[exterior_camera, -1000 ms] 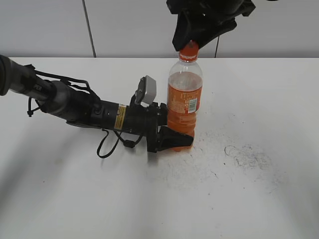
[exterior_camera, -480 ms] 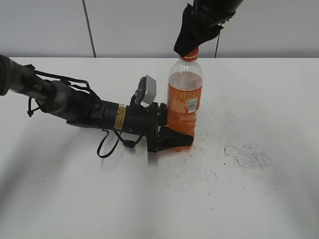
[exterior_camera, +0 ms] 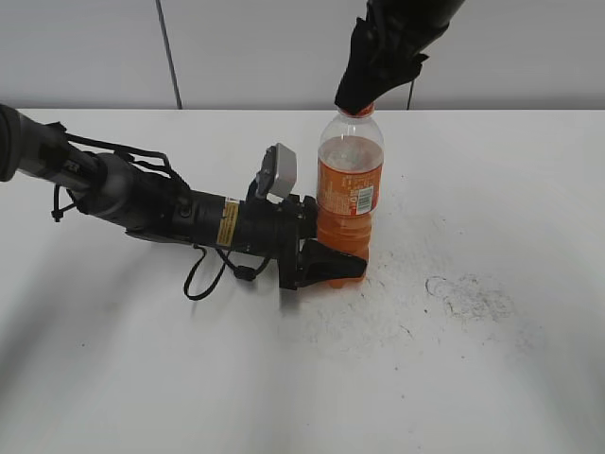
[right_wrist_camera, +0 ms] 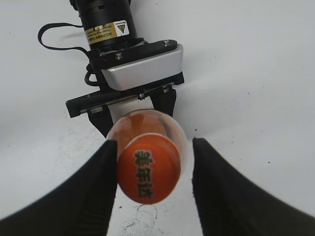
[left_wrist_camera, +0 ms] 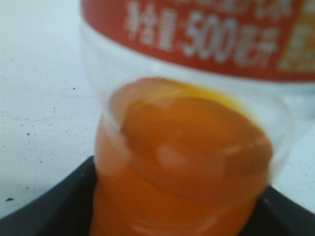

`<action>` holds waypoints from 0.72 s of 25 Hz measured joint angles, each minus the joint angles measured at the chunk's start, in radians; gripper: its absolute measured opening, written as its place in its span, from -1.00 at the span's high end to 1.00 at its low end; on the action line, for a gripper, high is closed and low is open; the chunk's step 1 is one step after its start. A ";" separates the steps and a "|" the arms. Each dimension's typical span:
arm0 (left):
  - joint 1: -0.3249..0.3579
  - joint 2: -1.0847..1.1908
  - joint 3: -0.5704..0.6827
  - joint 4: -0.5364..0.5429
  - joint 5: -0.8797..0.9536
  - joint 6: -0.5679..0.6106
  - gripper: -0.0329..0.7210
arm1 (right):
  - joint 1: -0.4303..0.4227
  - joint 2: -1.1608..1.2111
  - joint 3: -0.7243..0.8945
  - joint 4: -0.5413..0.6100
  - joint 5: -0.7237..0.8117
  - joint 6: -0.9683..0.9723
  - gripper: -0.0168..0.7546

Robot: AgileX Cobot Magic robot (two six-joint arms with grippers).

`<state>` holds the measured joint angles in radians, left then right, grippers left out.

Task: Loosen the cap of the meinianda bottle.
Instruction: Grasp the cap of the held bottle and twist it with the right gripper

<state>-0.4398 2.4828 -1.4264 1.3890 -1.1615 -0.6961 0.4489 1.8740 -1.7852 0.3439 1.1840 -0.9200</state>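
The meinianda bottle (exterior_camera: pixel 349 194) stands upright on the white table, half full of orange drink, with an orange label and white barcode patch. It fills the left wrist view (left_wrist_camera: pixel 187 147). My left gripper (exterior_camera: pixel 326 263) is shut on the bottle's base, its black jaws on either side. The orange cap (right_wrist_camera: pixel 147 168) with dark characters on top sits between the open black fingers of my right gripper (right_wrist_camera: pixel 153 169); the left finger is at the cap's edge, the right finger stands apart. In the exterior view the right gripper (exterior_camera: pixel 357 99) covers the cap from above.
The left arm (exterior_camera: pixel 142 203) lies low across the table from the left, with a looped black cable (exterior_camera: pixel 203 279). Dark scuff marks (exterior_camera: pixel 468 293) spot the tabletop right of the bottle. A pale wall runs behind the table.
My right gripper has turned above the cap, whose rim still shows below it in the exterior view. The bottle and left arm have not moved.
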 joint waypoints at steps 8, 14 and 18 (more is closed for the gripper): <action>0.000 0.000 0.000 0.001 0.000 0.000 -0.55 | 0.000 0.000 0.000 -0.004 0.000 0.005 0.04; 0.000 0.000 0.000 0.000 0.000 -0.002 -0.55 | 0.000 0.000 0.000 -0.005 0.003 0.007 0.27; 0.000 0.000 0.000 0.000 0.000 -0.002 -0.55 | 0.000 0.000 0.000 -0.005 0.004 0.007 0.27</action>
<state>-0.4398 2.4828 -1.4264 1.3889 -1.1615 -0.6978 0.4489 1.8740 -1.7852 0.3392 1.1882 -0.9127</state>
